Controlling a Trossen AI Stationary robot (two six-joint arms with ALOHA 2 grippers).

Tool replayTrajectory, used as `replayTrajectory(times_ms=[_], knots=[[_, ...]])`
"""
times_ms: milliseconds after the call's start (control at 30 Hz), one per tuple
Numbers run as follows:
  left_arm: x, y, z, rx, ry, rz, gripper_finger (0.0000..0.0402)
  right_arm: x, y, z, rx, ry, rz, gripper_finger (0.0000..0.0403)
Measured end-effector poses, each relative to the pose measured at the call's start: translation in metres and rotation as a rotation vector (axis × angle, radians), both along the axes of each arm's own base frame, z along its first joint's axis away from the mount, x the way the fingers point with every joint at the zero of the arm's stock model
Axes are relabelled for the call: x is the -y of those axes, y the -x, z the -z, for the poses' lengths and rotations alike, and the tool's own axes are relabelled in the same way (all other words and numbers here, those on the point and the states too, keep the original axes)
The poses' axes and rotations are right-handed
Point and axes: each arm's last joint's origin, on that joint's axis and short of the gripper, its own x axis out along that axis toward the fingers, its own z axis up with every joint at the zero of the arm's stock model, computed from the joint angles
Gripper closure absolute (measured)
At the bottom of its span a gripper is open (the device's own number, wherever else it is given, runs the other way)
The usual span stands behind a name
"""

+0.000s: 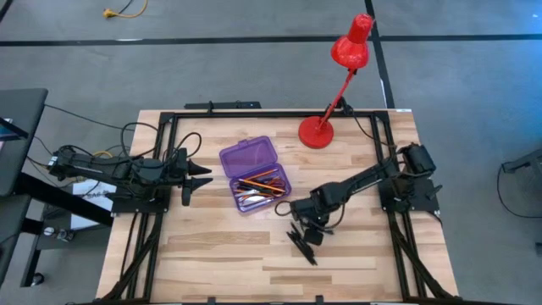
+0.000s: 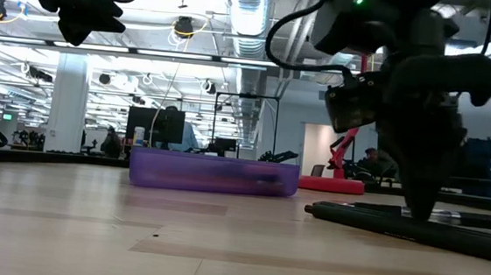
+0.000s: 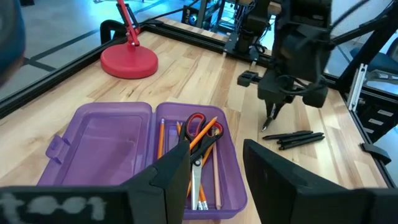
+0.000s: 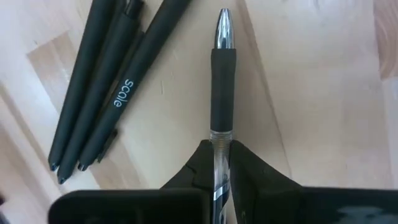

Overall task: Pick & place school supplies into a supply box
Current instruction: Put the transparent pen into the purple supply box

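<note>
Reaching in level from the table's left edge, the left gripper (image 1: 201,175) hangs above the wood with its fingers spread and empty, pointing at the supply box (image 1: 255,174). That purple box lies open near the table's middle, lid folded toward the back edge, with orange pencils (image 3: 160,138) and red-handled scissors (image 3: 198,127) in its tray. Bare wood separates the box from the front edge. Farther right, the right arm bends down from the right edge; the right gripper (image 4: 222,163) is pinched on a pen (image 4: 222,81), beside three black pens (image 4: 102,81) lying together on the table. A red lamp (image 1: 318,130) stands by the back edge.
</note>
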Motion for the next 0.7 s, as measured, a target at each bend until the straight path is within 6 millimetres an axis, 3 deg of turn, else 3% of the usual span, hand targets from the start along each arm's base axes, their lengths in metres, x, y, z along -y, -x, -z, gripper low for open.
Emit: replayTrajectory(times_ms=[367,700], knots=[[0.0,0.0,0.0,0.001,0.0,0.0,0.0264,0.04,-0.002,-0.042,0.175,-0.145,-0.014,0.0392],[0.0,0.0,-0.001,0.007,0.001,-0.018,0.0264,0.076,-0.009,-0.098,0.576,-0.384,-0.042,0.0392]])
